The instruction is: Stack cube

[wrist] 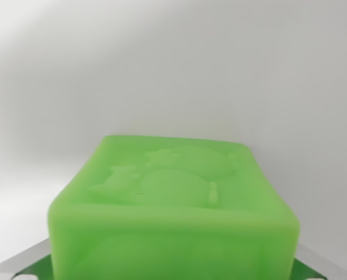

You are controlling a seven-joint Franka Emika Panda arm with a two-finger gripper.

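So the wrist view is basically all green cube (173, 210); it fills the lower middle of the shot and runs off the bottom edge, so the base isn't visible. Top face is tilted toward the camera and has a raised relief on it, some kind of animal-ish figure, too soft to say exactly what; the front face drops down toward the bottom edge. The near front edge runs flat across from the wrist view's left to its right, and the sides narrow toward the back, so the block sits square to the camera, not turned. As shown it looks wider than it is tall, though with the bottom cropped I can't really call a long axis.

Gripper fingers (21, 262) peek in as grey slivers at both bottom corners, right beside the block's lower sides, with little green reflections on them; whether they're actually pinching it or just flanking it, can't tell from this.

Everything behind is a plain white surface (173, 70), softly shaded.
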